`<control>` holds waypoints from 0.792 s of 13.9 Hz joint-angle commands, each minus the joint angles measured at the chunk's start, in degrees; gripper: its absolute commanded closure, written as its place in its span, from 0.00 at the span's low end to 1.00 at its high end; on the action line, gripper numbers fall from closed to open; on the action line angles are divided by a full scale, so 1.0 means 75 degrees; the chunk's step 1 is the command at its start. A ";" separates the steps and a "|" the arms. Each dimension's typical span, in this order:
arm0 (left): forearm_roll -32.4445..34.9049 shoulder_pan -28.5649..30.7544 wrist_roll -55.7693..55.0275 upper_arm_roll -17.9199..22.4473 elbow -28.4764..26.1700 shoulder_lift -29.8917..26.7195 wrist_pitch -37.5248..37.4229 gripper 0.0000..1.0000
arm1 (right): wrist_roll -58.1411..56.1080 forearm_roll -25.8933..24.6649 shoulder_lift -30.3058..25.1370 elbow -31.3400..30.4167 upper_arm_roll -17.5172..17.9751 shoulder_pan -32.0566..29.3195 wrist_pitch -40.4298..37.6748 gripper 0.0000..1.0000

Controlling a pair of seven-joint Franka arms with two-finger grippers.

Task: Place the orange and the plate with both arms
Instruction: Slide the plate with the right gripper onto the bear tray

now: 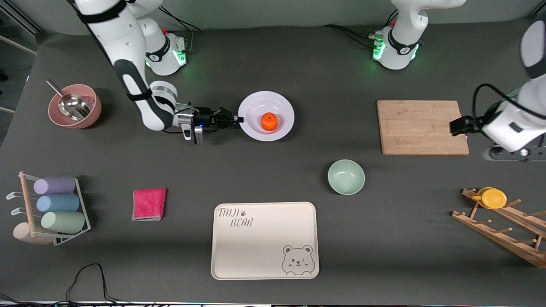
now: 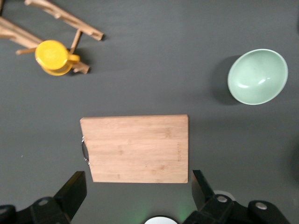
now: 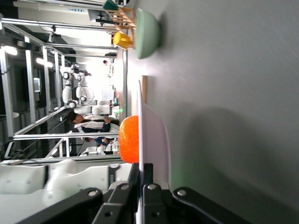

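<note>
Front view shows you the right gripper (image 1: 236, 119) low at the plate (image 1: 249, 103), its fingers pinched together on the rim at the edge toward the right arm's end of the table. The right wrist view confirms it: the thin white rim runs straight between the two fingers (image 3: 150, 193), and the orange (image 3: 129, 139) sits in the plate's well just past them. So the plate extends away from your grip toward the left arm's end, with the fruit resting in its middle; the plate is already lifted off the table, though you cannot see from here how deep the bite goes. Your left gripper (image 1: 456, 126) hangs over the end of the cutting board (image 1: 422, 127), fingers spread wide and holding nothing, moving. It is well apart from the plate; the right arm is the nearer one.
</note>
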 commanded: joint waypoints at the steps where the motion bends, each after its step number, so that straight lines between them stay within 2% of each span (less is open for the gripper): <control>1: 0.0048 -0.0300 -0.0122 0.0047 0.0227 0.0158 0.0188 0.00 | 0.1164 -0.0822 -0.1291 -0.0022 0.0044 -0.0526 -0.0014 1.00; 3: 0.0036 -0.0265 -0.0099 0.0047 0.0227 0.0135 0.0177 0.00 | 0.1540 -0.0835 -0.1446 0.0259 0.0044 -0.0562 -0.0014 1.00; 5: 0.0025 -0.0253 -0.0110 0.0047 0.0227 0.0100 0.0060 0.00 | 0.1810 -0.0835 -0.1213 0.0808 0.0044 -0.0573 -0.0014 1.00; 8: -0.0011 -0.0265 -0.0099 0.0047 0.0227 0.0018 0.0013 0.00 | 0.2010 -0.0835 -0.0068 0.2177 0.0021 -0.0620 -0.0014 1.00; 11: -0.0244 -0.0253 -0.0122 0.0059 0.0227 0.0018 -0.0092 0.00 | 0.2442 -0.0789 0.1525 0.4132 -0.0026 -0.0784 -0.0026 1.00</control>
